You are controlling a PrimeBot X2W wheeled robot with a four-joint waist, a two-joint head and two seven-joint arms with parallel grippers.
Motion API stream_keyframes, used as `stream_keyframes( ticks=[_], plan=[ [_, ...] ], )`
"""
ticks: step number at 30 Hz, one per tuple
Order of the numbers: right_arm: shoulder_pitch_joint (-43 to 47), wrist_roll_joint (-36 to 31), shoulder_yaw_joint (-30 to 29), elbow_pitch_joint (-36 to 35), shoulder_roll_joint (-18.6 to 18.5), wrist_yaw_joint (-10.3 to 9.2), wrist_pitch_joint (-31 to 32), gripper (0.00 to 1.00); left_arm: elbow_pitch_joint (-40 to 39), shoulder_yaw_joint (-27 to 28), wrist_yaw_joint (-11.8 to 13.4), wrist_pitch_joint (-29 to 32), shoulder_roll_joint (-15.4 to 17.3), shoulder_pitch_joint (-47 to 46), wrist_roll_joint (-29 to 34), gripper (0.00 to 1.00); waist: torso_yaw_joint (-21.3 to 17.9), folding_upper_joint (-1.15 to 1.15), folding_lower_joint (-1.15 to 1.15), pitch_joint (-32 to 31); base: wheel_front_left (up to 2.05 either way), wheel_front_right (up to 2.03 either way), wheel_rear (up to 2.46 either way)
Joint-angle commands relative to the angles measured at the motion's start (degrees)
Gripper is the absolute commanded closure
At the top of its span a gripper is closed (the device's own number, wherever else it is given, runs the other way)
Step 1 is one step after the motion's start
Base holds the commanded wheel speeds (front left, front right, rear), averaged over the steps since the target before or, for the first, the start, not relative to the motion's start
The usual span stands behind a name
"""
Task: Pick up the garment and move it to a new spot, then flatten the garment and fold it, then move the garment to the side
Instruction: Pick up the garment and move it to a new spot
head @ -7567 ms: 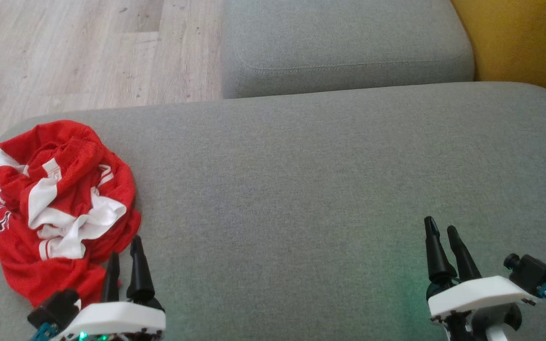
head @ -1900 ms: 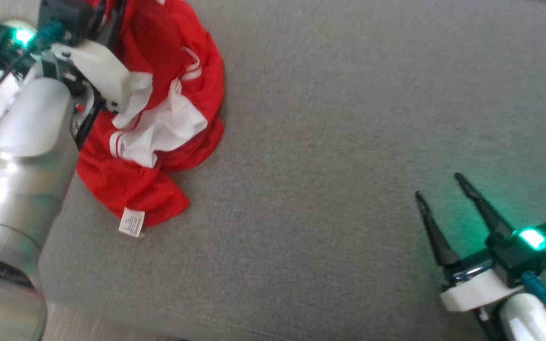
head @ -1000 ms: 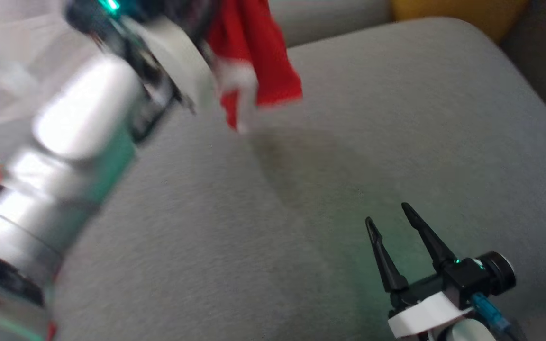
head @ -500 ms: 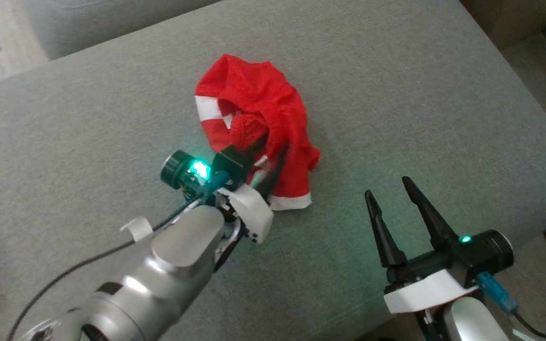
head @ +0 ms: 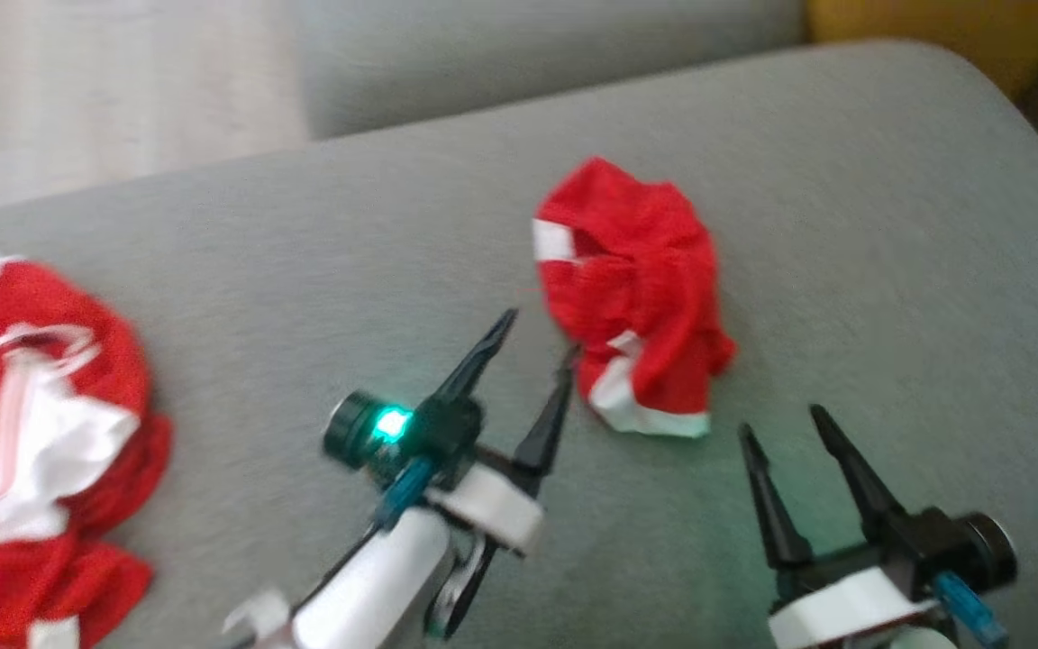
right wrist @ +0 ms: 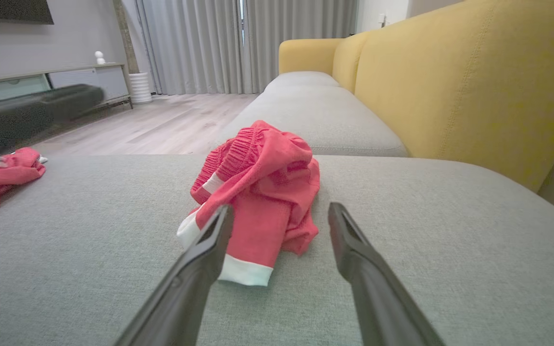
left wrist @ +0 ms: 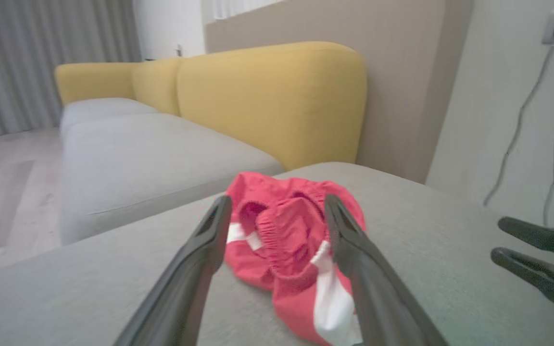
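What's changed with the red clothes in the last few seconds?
The left gripper lifted the red shorts from the red-and-white pile, carried them right to the middle of the grey cushion, let go and drew back open. The pile stayed at the left; the right gripper stayed open and idle.

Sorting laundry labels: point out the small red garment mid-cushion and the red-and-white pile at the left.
small red garment (head: 636, 293), head view, on its crumpled red centre.
red-and-white pile (head: 50, 442), head view, on its white panel.
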Motion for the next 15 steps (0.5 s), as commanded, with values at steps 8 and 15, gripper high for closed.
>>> stream_keyframes(
  ticks=[8,15],
  plan=[
    [1.46,0.84,-2.59,-1.96,-0.14,-0.04,-0.13,0.00,-16.33,17.76,4.43,-0.54,4.10,15.18,4.85,0.00,11.50,0.00,0.02,-7.71,0.00,0.00,0.00],
    [3.93,2.52,-5.72,-2.56,-0.14,-0.04,-0.13,0.00,-25.42,29.13,4.57,-0.54,2.65,29.61,10.83,0.00,14.43,0.00,0.02,-9.08,0.00,0.00,0.00]
  ],
)
